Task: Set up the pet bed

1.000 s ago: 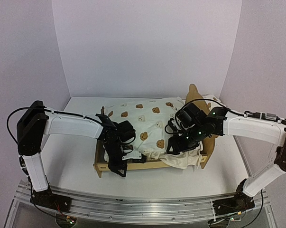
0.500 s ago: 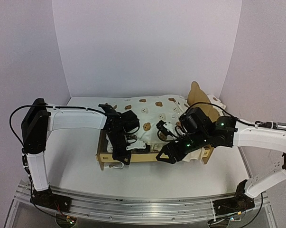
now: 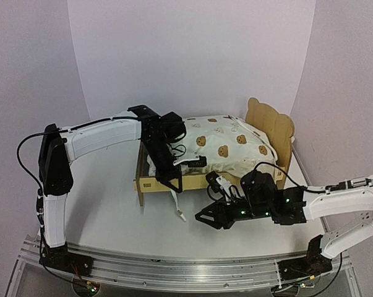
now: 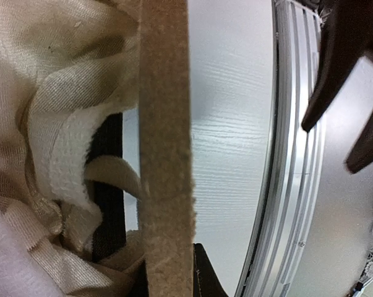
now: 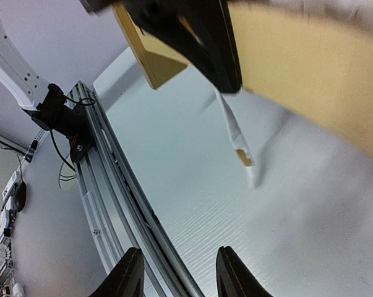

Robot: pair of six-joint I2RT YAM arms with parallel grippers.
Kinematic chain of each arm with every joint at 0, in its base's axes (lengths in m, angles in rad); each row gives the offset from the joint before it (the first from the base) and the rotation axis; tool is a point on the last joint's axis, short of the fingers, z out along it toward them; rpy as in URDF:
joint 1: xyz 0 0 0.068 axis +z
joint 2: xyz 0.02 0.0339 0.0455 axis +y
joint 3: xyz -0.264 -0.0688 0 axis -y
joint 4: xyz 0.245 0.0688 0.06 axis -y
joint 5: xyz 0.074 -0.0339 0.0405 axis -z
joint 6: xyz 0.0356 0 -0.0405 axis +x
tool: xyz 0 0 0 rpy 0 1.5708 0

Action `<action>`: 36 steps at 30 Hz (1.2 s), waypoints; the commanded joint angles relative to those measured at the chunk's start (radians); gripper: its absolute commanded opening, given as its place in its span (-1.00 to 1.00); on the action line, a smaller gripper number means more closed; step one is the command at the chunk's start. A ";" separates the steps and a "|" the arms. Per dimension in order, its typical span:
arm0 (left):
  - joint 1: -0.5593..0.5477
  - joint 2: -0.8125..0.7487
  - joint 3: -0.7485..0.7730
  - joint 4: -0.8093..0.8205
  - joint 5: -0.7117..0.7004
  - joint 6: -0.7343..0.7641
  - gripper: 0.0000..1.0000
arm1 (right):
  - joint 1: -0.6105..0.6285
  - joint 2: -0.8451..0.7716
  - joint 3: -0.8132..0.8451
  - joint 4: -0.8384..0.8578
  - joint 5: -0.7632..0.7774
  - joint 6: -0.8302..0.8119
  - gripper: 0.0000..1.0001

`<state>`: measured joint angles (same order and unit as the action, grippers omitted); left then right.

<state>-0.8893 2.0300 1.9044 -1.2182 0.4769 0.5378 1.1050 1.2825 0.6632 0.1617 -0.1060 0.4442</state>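
Observation:
The pet bed [image 3: 150,182], a light plywood frame with a bear-ear headboard [image 3: 270,120], carries the cream bear-print cushion [image 3: 220,142]. My left gripper [image 3: 172,181] is shut on the bed's front rail [image 4: 164,124] and holds the frame, which looks raised above the table at its near side. In the left wrist view the cushion's ruffles [image 4: 38,124] bunch inside the rail. My right gripper [image 3: 201,218] is open and empty, well above the table in front of the bed. Its fingers [image 5: 127,275] frame bare table, with the bed's plywood side [image 5: 297,68] above.
A white strap [image 3: 179,213] hangs from the bed's underside down to the table; it also shows in the right wrist view [image 5: 235,133]. The aluminium rail [image 5: 112,185] runs along the table's near edge. Pale walls close the back and sides.
The left gripper has lifted the bed up and back by its front rail. The right gripper has let go of the cushion and swung out toward the table's front, open.

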 commanded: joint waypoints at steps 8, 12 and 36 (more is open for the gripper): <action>-0.009 -0.055 0.134 -0.035 0.216 -0.031 -1.00 | 0.029 0.242 -0.110 0.785 0.334 0.215 -0.08; -0.009 -0.065 0.135 -0.014 0.244 -0.073 -1.00 | 0.029 0.275 -0.128 0.870 0.432 0.362 -0.12; -0.022 -0.089 0.135 0.037 0.449 -0.222 -1.00 | 0.042 0.417 -0.062 1.050 0.523 0.391 -0.33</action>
<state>-0.8814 2.0281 1.9995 -1.2278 0.6464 0.3408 1.1545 1.6833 0.5438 1.1580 0.3794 0.8562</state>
